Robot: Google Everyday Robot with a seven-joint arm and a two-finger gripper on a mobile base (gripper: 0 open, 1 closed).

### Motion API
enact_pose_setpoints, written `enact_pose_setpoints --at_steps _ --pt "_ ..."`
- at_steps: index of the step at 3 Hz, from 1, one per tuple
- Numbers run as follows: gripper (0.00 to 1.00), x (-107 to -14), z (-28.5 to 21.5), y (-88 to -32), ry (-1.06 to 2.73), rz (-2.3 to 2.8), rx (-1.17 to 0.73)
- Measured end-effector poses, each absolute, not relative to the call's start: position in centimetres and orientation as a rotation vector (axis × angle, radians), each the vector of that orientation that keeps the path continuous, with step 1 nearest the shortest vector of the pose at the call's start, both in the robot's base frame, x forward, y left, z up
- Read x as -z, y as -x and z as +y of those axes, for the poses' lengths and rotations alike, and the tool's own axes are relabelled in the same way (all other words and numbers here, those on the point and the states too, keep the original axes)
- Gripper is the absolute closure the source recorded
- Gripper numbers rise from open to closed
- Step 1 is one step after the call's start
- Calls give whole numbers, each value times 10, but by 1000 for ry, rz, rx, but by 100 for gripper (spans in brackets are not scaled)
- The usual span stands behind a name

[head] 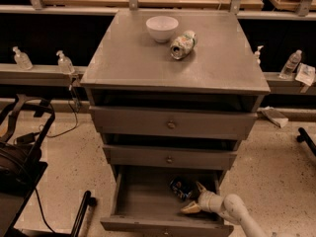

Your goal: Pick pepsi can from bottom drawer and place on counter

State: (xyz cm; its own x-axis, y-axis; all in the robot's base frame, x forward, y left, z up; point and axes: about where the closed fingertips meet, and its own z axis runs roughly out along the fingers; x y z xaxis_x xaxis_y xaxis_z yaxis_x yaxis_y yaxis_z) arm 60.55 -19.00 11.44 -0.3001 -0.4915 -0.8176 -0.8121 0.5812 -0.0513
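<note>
A grey metal cabinet with three drawers is seen from above and in front. The bottom drawer (143, 201) is pulled out, so its plain interior is open to a reach from above. The robot's pale arm (237, 214) enters from the lower right and angles down into it. The gripper (191, 197) sits low inside the drawer near the right wall, its two fingers spread apart toward the left.

The pepsi can (179, 187), dark blue, lies on the drawer floor just ahead of the gripper, close to the upper finger. Whether they touch cannot be told. The spread fingers look set to close around the can.

High above the gripper is the counter (133, 58), the drop-off surface. It carries a white bowl (162, 27) and, beside it, a tipped pale green-and-white can (182, 44).
</note>
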Motion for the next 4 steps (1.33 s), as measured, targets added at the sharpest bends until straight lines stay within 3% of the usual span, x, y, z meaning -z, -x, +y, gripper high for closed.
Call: enact_pose_setpoints --at_steps 2,3,4 --pt "0 -114 -190 -606 1043 1963 -478" --pt "26 -115 -190 -606 1043 1962 -478" --pt "36 -115 -190 -606 1043 1962 -478"
